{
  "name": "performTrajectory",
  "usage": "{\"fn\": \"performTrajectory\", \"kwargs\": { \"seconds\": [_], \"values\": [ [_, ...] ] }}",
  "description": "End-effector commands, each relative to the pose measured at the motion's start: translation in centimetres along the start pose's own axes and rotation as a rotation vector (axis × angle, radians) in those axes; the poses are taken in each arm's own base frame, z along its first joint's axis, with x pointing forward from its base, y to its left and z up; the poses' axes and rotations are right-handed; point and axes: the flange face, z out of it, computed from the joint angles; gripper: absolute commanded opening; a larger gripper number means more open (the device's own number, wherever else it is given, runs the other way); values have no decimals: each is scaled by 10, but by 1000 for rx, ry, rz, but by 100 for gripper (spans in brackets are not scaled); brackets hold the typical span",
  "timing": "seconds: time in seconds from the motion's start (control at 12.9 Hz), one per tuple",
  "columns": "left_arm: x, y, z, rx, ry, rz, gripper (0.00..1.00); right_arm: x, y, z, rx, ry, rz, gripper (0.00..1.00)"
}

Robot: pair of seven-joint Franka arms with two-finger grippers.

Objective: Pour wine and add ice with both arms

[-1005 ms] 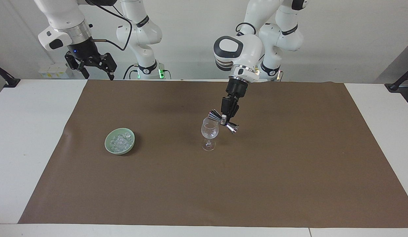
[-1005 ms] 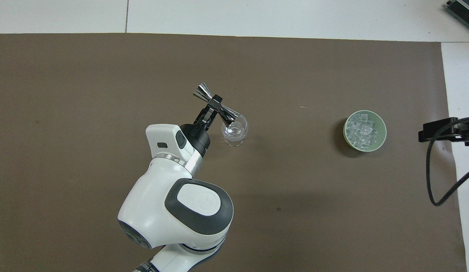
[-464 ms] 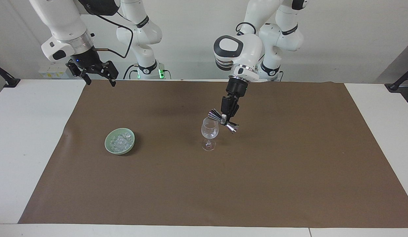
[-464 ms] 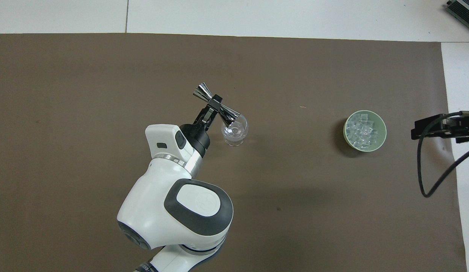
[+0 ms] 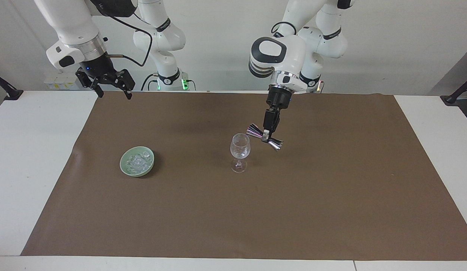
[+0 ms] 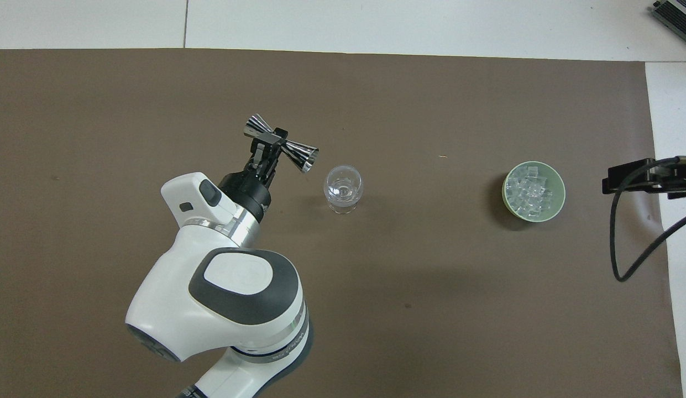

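Midway along a brown mat (image 5: 331,195), the left gripper (image 5: 268,134) of a white Franka arm hangs in the air clamped on the waist of a silver double-ended jigger (image 5: 264,136), which lies tilted just beside the rim of a clear stemmed glass (image 5: 239,152) and toward the left arm's end of the table, not over the bowl of the glass. The glass stands upright on the mat. Toward the right arm's end, well apart from the glass, a pale green bowl (image 5: 125,168) holds the ice (image 5: 137,162), a glittering heap of small clear chunks. Near the mat's edge at that same end, the right gripper (image 5: 112,89) hangs with its fingers spread apart, holding nothing, well apart from the bowl.
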Motion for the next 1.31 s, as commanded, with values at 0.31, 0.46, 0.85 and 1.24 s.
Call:
{"fn": "performTrajectory", "kwargs": {
  "seconds": [0.31,0.46,0.85,1.24],
  "values": [
    [124,-15,-41,-90,-5,-314,0,10,-2,59,17,56,-249,100],
    [149,-32,-52,-102,-11,-407,0,18,-1,92,13,69,-322,100],
    [213,-65,-75,-128,49,-706,0,33,18,174,-8,122,-387,100],
    [261,-98,-91,-154,68,-932,0,23,25,244,-13,109,-374,100]
  ]
}}
